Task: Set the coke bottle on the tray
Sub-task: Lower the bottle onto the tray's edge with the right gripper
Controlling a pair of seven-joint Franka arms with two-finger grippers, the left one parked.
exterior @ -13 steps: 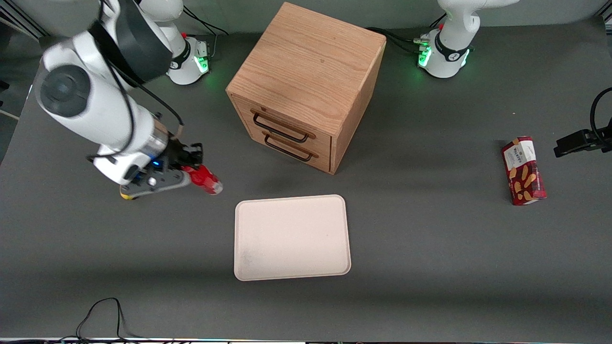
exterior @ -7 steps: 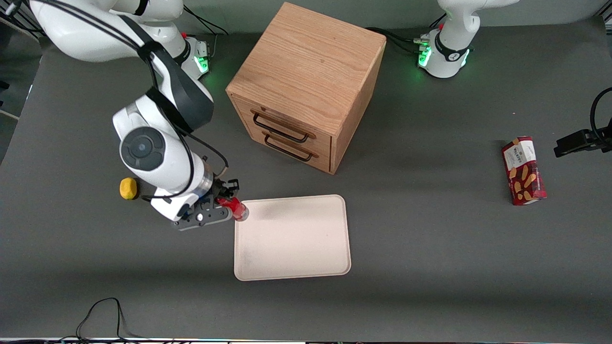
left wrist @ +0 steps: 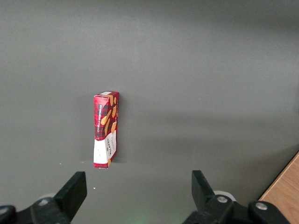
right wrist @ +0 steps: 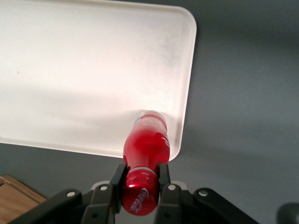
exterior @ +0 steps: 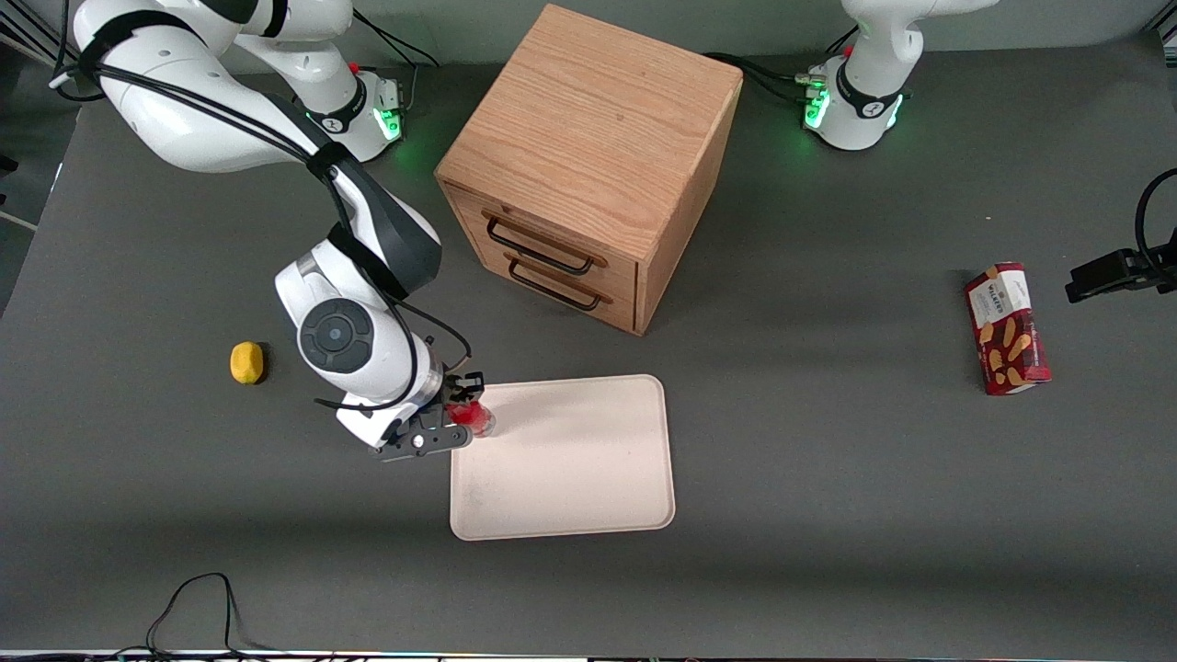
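Claw (right wrist: 140, 179) clenched on coke bottle (right wrist: 145, 142) neck (cap partly hidden), base over tray (right wrist: 84, 70) corner.

The gripper (exterior: 462, 414) holds the coke bottle (exterior: 473, 416) above the tray's back left corner.

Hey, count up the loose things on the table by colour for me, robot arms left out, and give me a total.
Red: 2, the coke bottle held in the gripper over the tray's corner, and the snack box
Yellow: 1, a small round object
Cream: 1, the tray
Wood brown: 1, the drawer cabinet
Total: 5
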